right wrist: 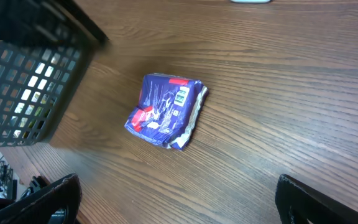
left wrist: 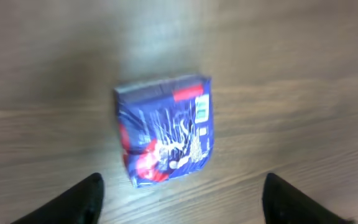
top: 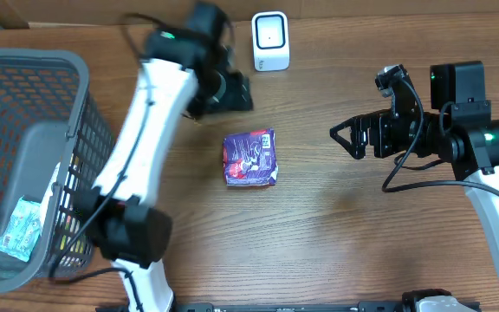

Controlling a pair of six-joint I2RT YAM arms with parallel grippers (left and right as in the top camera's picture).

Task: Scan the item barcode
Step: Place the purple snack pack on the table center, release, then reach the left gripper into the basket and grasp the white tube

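The item, a blue and red packet point(top: 249, 159), lies flat on the wooden table, apart from both grippers. A white scanner point(top: 270, 41) stands at the back edge. My left gripper point(top: 235, 92) hovers between scanner and packet. In the left wrist view it point(left wrist: 182, 199) is open, its fingers point(left wrist: 82, 200) spread wide, and the packet point(left wrist: 165, 129) lies beyond the tips. My right gripper point(top: 346, 137) hangs open to the packet's right. In the right wrist view the packet point(right wrist: 165, 111) sits well ahead of the gripper point(right wrist: 179, 199). I cannot make out a barcode.
A grey mesh basket point(top: 24, 74) stands at the left edge with a pale green packet point(top: 17, 227) inside; it also fills the upper left of the right wrist view as the basket point(right wrist: 30, 81). The left arm's white links point(top: 137, 147) run beside it.
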